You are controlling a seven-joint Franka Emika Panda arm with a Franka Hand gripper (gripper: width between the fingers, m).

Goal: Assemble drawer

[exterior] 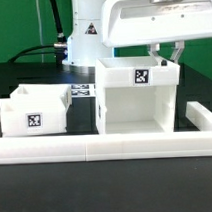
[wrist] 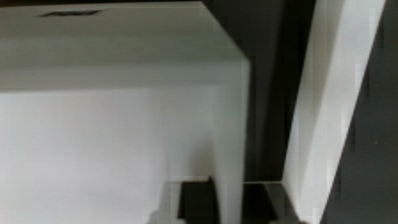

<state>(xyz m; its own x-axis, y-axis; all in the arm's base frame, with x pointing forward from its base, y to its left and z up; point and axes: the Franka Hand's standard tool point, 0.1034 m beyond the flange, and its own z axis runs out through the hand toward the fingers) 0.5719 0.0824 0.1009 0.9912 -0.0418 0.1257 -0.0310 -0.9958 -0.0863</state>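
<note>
The tall white housing (exterior: 139, 95) stands in the middle of the table, open at the top, with a square tag on its front. My gripper (exterior: 166, 57) comes down from above at the housing's top rim on the exterior view's right. In the wrist view my gripper (wrist: 231, 196) has one dark finger (wrist: 199, 203) on each side of a thin white wall of the housing (wrist: 231, 120), both touching it. One small white tray (exterior: 34, 109) with a tag sits on the exterior view's left, apart from the housing. A second tray is not in view.
A long low white rail (exterior: 96, 146) runs across the front and turns up at the exterior view's right (exterior: 202, 115). The marker board (exterior: 81, 92) lies flat behind, between tray and housing. The arm's base (exterior: 86, 35) stands at the back.
</note>
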